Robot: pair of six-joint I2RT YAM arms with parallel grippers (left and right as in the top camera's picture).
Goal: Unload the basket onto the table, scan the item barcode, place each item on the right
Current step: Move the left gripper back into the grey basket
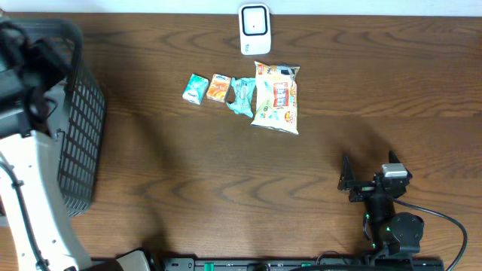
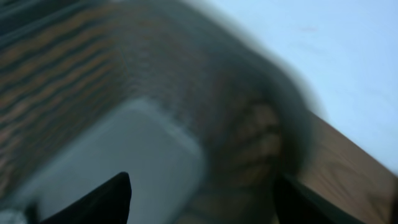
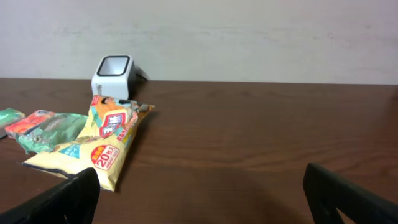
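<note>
The white barcode scanner (image 1: 254, 28) stands at the table's far edge, also in the right wrist view (image 3: 113, 74). In front of it lie a large yellow snack pack (image 1: 276, 98) (image 3: 102, 146), a teal-green wrapper (image 1: 242, 95), a small orange pack (image 1: 218, 87) and a small teal pack (image 1: 196, 89). My right gripper (image 1: 348, 183) (image 3: 205, 199) rests open near the front right, well short of the items, with nothing between its fingers. My left gripper (image 2: 202, 202) hangs open over the grey basket (image 1: 79, 128). Below it is a blurred pale shape (image 2: 118, 155) that I cannot identify.
The grey plastic basket fills the table's left end, and the white left arm (image 1: 34, 188) reaches over it. A pale wall runs behind the scanner. Bare wood lies between the right gripper and the row of items.
</note>
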